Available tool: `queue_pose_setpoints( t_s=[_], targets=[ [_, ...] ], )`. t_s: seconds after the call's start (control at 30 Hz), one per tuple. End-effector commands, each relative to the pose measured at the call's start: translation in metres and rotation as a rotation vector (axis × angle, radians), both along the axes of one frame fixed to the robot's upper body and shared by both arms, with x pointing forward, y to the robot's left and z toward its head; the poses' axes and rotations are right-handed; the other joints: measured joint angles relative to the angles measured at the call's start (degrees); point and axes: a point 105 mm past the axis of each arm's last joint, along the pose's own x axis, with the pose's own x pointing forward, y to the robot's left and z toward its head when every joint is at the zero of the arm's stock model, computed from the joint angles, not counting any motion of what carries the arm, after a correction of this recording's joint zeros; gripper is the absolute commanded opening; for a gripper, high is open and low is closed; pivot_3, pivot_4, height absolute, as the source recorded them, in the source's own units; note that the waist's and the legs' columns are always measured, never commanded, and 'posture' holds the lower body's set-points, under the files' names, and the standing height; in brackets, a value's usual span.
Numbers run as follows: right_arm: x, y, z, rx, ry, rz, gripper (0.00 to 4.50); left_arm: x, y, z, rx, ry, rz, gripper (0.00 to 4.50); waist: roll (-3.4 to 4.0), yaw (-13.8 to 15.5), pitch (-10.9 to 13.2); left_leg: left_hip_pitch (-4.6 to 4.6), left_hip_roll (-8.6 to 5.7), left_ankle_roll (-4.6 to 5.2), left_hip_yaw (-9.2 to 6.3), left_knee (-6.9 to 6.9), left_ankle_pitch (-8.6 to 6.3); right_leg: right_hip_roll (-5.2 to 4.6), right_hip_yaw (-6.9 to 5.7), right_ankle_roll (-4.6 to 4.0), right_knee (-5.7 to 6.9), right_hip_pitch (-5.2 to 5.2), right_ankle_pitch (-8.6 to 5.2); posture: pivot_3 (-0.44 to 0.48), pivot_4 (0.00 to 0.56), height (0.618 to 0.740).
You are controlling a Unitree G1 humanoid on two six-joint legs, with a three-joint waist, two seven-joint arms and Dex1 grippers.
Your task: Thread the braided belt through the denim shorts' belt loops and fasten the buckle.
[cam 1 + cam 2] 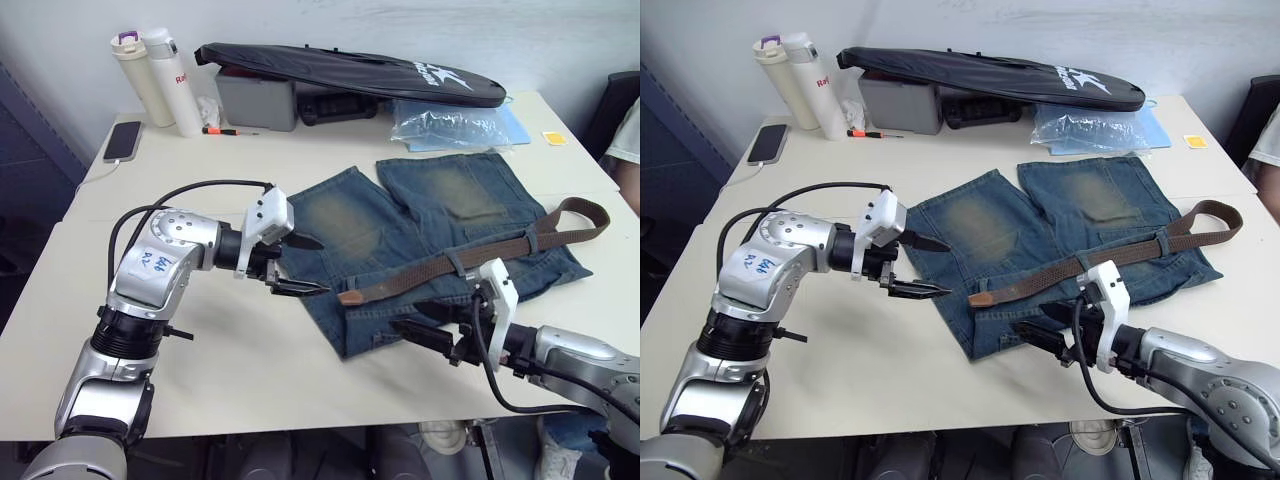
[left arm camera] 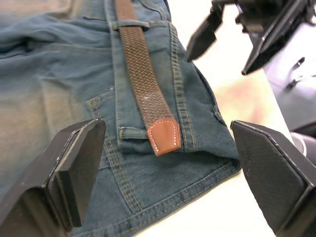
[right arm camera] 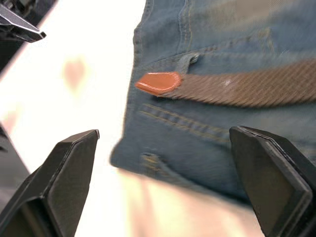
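The denim shorts [image 1: 420,225] lie flat on the white table [image 1: 250,360], waistband nearest me. The braided belt [image 1: 420,275] runs along the waistband under two belt loops [image 1: 456,263] and curls back at the far right [image 1: 590,215]. Its tan leather tip [image 2: 163,138] rests on the denim beside another loop [image 2: 132,132]. The buckle is out of view. My left gripper [image 1: 308,266] hovers open just left of the tip. Just in front of the waistband, my right gripper [image 1: 410,318] is open and holds nothing.
At the table's back stand two bottles [image 1: 150,75], a phone [image 1: 122,140], a grey case [image 1: 255,98], a long black bag [image 1: 350,70] and a clear plastic bag [image 1: 450,125]. A person's sleeve [image 1: 625,130] shows at the right edge.
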Motion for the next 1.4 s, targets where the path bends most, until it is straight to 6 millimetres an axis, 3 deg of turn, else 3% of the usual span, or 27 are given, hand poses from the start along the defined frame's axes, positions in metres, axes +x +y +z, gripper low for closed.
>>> queue_pose_setpoints(
  t_s=[0.03, 0.17, 0.43, 0.87, 1.13, 1.4],
  targets=[
    [0.004, 0.005, -0.003, 0.247, 0.105, -0.13, 4.5, -0.002, 0.013, 0.004, -0.002, -0.005, 0.055, 4.46, -0.05, -0.1, -0.1, 0.03, 0.02, 0.0, -0.02, -0.07, 0.0, 0.01, -0.02, -0.07, 0.01, 0.0, -0.04, 0.0, 0.15, 0.74],
    [0.021, 0.001, 0.004, 0.386, 0.146, -0.234, 4.5, -0.004, 0.015, -0.001, 0.017, 0.004, 0.08, 4.46, -0.03, -0.3, 0.0, 0.02, -0.04, -0.06, 0.01, -0.14, 0.04, -0.03, 0.02, -0.12, 0.04, -0.06, -0.06, 0.0, 0.15, 0.74],
    [0.047, -0.012, -0.002, 0.524, 0.255, -0.409, 4.5, -0.006, 0.018, -0.003, 0.035, -0.01, 0.12, 4.46, -0.03, -0.6, 0.0, 0.03, -0.01, -0.06, 0.0, -0.24, 0.04, -0.01, 0.0, -0.14, 0.02, -0.07, -0.08, 0.0, 0.15, 0.74],
    [0.065, -0.009, -0.02, 0.478, 0.378, -0.541, 4.5, -0.005, 0.019, -0.004, 0.051, -0.037, 0.151, 4.46, -0.03, -1.3, 0.0, 0.06, 0.0, -0.04, 0.0, -0.3, 0.05, -0.01, 0.01, -0.18, 0.02, -0.08, -0.1, 0.0, 0.15, 0.74],
    [0.065, 0.017, 0.002, 0.57, 0.335, -0.428, 4.5, -0.004, 0.019, -0.006, 0.054, -0.043, 0.159, 4.46, -0.03, -1.5, 0.0, 0.11, 0.02, -0.03, 0.01, -0.42, 0.05, 0.01, 0.02, -0.21, 0.01, -0.09, -0.12, 0.0, 0.15, 0.74],
    [0.07, 0.02, 0.004, 0.577, 0.32, -0.411, 4.5, -0.001, 0.015, -0.006, 0.056, -0.053, 0.155, 4.46, -0.03, -1.4, 0.0, 0.11, 0.04, -0.02, 0.01, -0.48, 0.06, 0.02, 0.02, -0.23, 0.0, -0.13, -0.13, 0.0, 0.15, 0.74]
  ],
)
